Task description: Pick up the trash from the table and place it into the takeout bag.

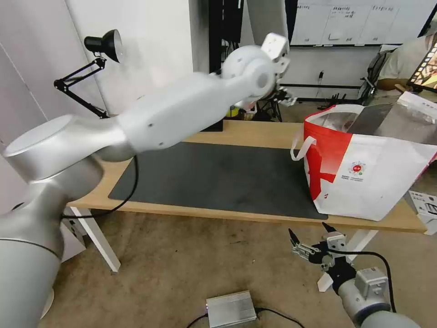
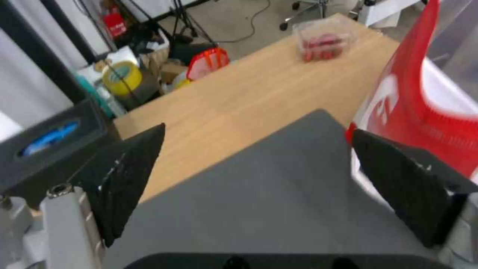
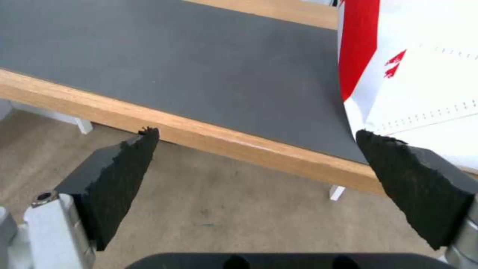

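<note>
A clear hinged plastic box (image 2: 325, 41) held red bits behind the takeout bag (image 1: 364, 168). The left claw (image 2: 256, 164) hung released above the surface (image 2: 239, 104). The right claw (image 3: 256, 175) waited released in front of its edge.

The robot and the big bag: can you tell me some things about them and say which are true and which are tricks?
1. The takeout bag stands on the table. True.
2. The left gripper is squeezing the plastic box. False: its jaws are open and empty, and the box sits far off on the bare wood.
3. The right gripper hangs in front of the table's edge, over the floor. True.
4. The grey mat is covered in trash. False: its visible surface is bare.
5. The right gripper's jaws are open. True.
</note>
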Controlling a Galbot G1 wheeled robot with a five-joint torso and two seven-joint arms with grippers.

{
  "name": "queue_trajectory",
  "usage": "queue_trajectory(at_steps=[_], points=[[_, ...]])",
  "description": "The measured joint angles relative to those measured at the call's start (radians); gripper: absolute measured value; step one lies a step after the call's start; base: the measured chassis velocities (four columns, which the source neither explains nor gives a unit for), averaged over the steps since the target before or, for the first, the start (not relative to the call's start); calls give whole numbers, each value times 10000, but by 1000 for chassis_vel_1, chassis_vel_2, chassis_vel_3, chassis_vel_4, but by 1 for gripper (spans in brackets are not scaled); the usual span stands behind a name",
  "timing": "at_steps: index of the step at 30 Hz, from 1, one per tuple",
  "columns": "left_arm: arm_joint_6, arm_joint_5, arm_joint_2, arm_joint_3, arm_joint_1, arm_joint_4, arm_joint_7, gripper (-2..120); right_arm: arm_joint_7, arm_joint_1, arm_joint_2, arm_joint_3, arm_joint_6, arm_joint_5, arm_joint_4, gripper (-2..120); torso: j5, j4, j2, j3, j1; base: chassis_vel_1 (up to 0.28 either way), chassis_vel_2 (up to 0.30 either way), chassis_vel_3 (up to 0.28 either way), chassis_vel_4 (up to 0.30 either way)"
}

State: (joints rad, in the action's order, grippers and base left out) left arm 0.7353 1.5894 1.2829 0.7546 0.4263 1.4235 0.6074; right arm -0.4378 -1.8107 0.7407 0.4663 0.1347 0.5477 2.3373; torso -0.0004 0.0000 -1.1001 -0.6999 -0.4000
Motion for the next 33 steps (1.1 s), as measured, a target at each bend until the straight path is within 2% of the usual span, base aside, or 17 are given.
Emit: queue_trajectory(at_steps=[3, 4, 7, 8, 10, 11, 12, 13, 15, 19, 23, 24, 26, 27, 29, 30, 33], points=[[0, 47, -170, -67, -173, 232, 106, 100, 0, -1, 0, 0, 0, 0, 0, 100, 2, 0, 0, -1, 0, 0, 0, 0, 0], [-1, 118, -524, -219, -516, 707, 319, 100, 0, -1, 0, 0, 0, 0, 0, 100, 2, -2, 0, 0, -1, 0, 0, 0, 0], [-1, 141, -790, -348, -785, 1087, 469, 100, 0, -1, 0, 0, 0, 0, 0, 100, 2, -1, 0, 0, 0, 0, 0, 0, 0], [-1, 148, -1120, -548, -1104, 1519, 606, 100, 0, -1, 0, 0, 0, 0, 0, 100, 2, -1, 0, -1, 0, 0, 0, 0, 0], [-1, 148, -1120, -548, -1104, 1519, 606, 100, 0, -1, 0, 0, 0, 0, 0, 100, 2, -1, 0, -1, 0, 0, 0, 0, 0], [-1, 148, -1461, -770, -1436, 1976, 704, 100, 0, 0, 0, 0, 0, 0, 0, 100, 2, 0, 0, 0, 0, 0, 0, 0, 0], [-1, 148, -1461, -770, -1436, 1976, 704, 100, 0, 0, 0, 0, 0, 0, 0, 100, 2, 0, 0, 0, 0, 0, 0, 0, 0], [-1, 147, -1893, -963, -1746, 2426, 773, 100, 0, -1, 0, 0, 0, 0, 0, 100, 2, -3, 0, 0, 0, 0, 0, 0, 0], [-17, 143, -2117, -1055, -1890, 2634, 800, 100, 0, -1, 0, 0, 0, 0, 0, 100, 2, -2, 0, 0, 0, 0, 0, 0, 0], [-78, 67, -3262, -1790, -2861, 3633, 875, 100, 0, -1, 0, 0, 0, 1, 0, 100, 1, 1, 0, 0, 0, 0, 0, 0, 0], [-84, -113, -3941, -2430, -3721, 4260, 877, 100, -1, 0, 0, 0, 0, 1, 0, 100, 1, 0, 0, 0, 0, 0, 0, 0, 0], [-84, -113, -3941, -2430, -3721, 4260, 877, 100, -1, 0, 0, 0, 0, 1, 0, 100, 1, 0, 0, 0, 0, 0, 0, 0, 0], [-89, -284, -4430, -3092, -4586, 4764, 862, 100, 0, 0, -1, -1, 0, 1, 0, 100, 0, 0, 0, 0, 0, 0, 0, 0, 0], [-89, -284, -4430, -3092, -4586, 4764, 862, 100, 0, 0, -1, -1, 0, 1, 0, 100, 0, 0, 0, 0, 0, 0, 0, 0, 0], [-139, -668, -5310, -4363, -6127, 5592, 627, 100, -1, -1, -1, 0, 0, 1, 0, 100, 0, 1, 0, 0, 0, 0, 0, 0, 0], [-139, -668, -5310, -4363, -6127, 5592, 627, 100, -1, -1, -1, 0, 0, 1, 0, 100, 0, 1, 0, 0, 0, 0, 0, 0, 0], [-559, -1598, -6391, -6582, -8554, 6731, -120, 100, -2, -1, -1, 0, 0, 1, 0, 100, 1, 1, 0, 1, 1, 0, 0, 0, 0]])
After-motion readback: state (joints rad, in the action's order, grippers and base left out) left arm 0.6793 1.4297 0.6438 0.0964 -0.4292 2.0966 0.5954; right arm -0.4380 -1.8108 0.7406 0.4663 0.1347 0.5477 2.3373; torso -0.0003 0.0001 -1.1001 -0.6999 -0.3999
